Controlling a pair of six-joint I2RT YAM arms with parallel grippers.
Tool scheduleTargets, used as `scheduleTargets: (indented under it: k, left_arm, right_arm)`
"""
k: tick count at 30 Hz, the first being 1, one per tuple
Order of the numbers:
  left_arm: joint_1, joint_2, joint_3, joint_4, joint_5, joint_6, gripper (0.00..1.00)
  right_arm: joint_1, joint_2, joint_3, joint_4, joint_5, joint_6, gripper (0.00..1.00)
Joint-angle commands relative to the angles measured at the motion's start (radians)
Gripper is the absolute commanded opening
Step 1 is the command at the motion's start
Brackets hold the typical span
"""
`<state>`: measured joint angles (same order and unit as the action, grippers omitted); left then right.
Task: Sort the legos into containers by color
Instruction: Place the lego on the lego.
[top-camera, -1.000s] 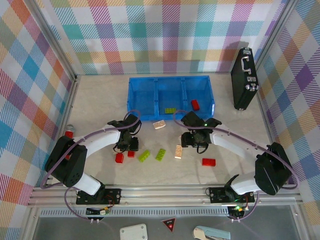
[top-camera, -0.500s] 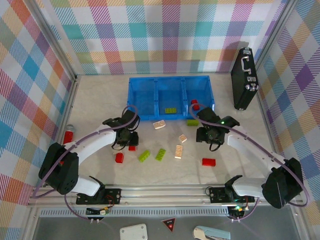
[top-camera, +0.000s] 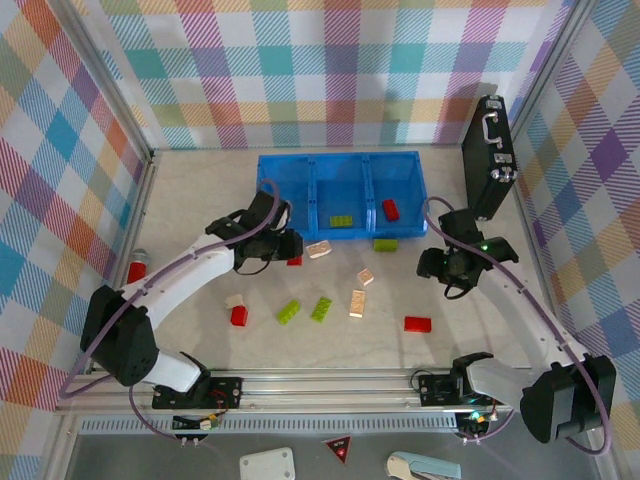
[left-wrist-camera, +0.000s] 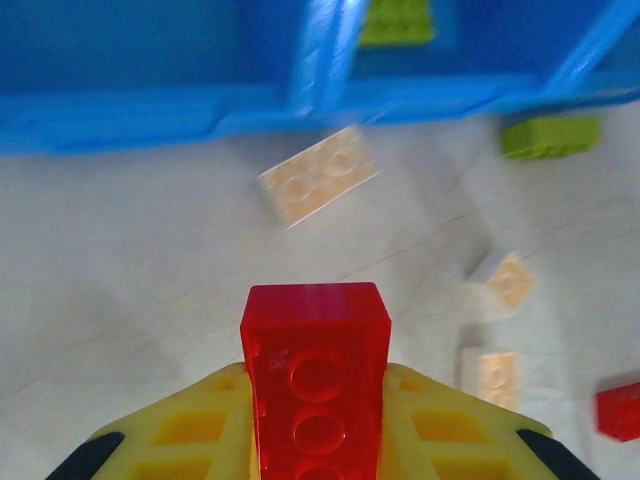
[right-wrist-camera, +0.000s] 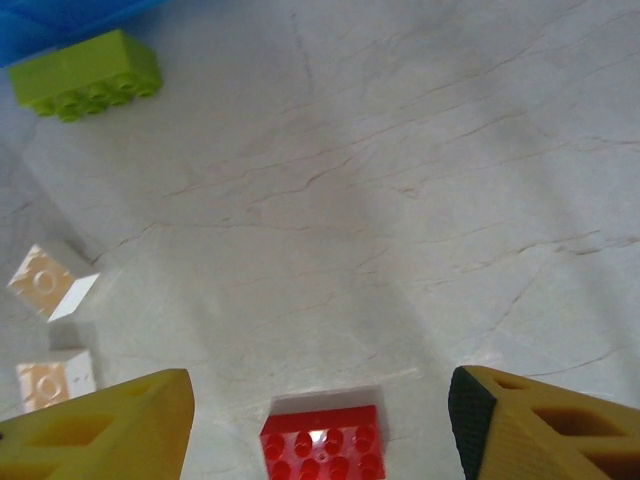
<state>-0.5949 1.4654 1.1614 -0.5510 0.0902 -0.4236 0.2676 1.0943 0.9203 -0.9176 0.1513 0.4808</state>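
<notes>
Legos (top-camera: 322, 308) in red, lime and tan lie loose on the table (top-camera: 200, 200) in front of the blue three-compartment bin (top-camera: 285, 190). I see the left gripper (top-camera: 283, 247) clamped on a gripped red brick (left-wrist-camera: 315, 340), just short of the bin's front wall. The middle compartment holds a lime brick (top-camera: 341, 221), the right compartment a binned red brick (top-camera: 390, 208). The right gripper (right-wrist-camera: 318, 392) has its fingers apart and holds nothing. A loose red brick (right-wrist-camera: 323, 445) lies on the table near it.
</notes>
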Motion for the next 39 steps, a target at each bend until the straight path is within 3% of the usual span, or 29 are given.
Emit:
scheduleTargets:
  k: [1,7,13,18,21,26,30,32,39]
  left_arm:
    - [-0.023,0.060,0.074,0.093,0.079,-0.032,0.27]
    - [-0.067,0.175,0.178,0.261,0.140,-0.073,0.24]
    - [-0.130,0.273,0.244,0.494,0.081,-0.089,0.21]
    - [-0.209,0.378,0.295,0.631,-0.114,-0.053,0.20]
    - [-0.254,0.432,0.355,0.587,-0.325,-0.070,0.18]
    - [-0.308,0.521,0.441,0.584,-0.544,-0.079,0.14]
    - [-0.338,0.598,0.498,0.583,-0.664,-0.127,0.10]
    - [-0.355,0.638,0.533,0.584,-0.720,-0.133,0.04]
    - [-0.409,0.732,0.645,0.631,-0.839,-0.071,0.00]
  right_arm:
    - [-0.005,-0.042,-0.013,0.026,-0.083,-0.019,0.69]
    - [-0.005,-0.070,-0.032,0.017,-0.083,-0.004,0.69]
    - [-0.005,-0.116,-0.040,-0.004,-0.060,0.012,0.67]
    - [-0.005,-0.143,-0.037,-0.019,-0.032,0.017,0.67]
    - [-0.006,-0.153,-0.031,-0.031,-0.015,0.022,0.67]
    - [-0.005,-0.182,-0.035,-0.038,-0.009,0.039,0.66]
    - [-0.006,-0.192,-0.044,-0.033,-0.009,0.042,0.66]
    - [-0.005,-0.194,-0.043,-0.035,-0.007,0.043,0.66]
    - [-0.005,-0.217,-0.045,-0.035,-0.018,0.045,0.66]
